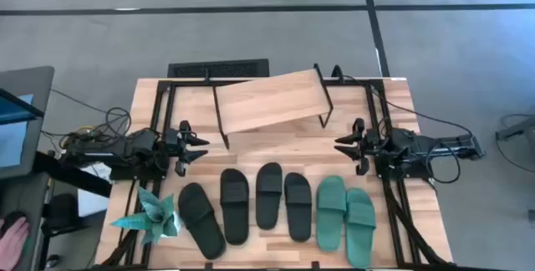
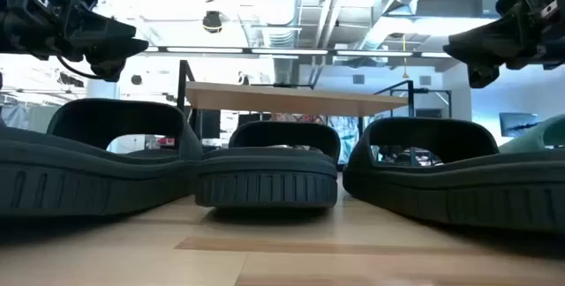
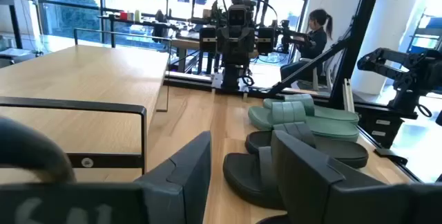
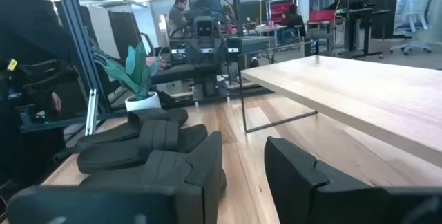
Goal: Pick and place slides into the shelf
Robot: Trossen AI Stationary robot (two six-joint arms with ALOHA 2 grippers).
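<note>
Hands both parted and empty: left hand [image 1: 201,147] and right hand [image 1: 341,144] hover above the worktop [image 1: 292,150], six slides [image 1: 269,194] lined up near the front edge, shelf [image 1: 269,99] behind them

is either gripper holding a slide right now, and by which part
Nothing is held. The left gripper and right gripper both stand open and empty above the table, and all six slides lie untouched in their row.
</note>
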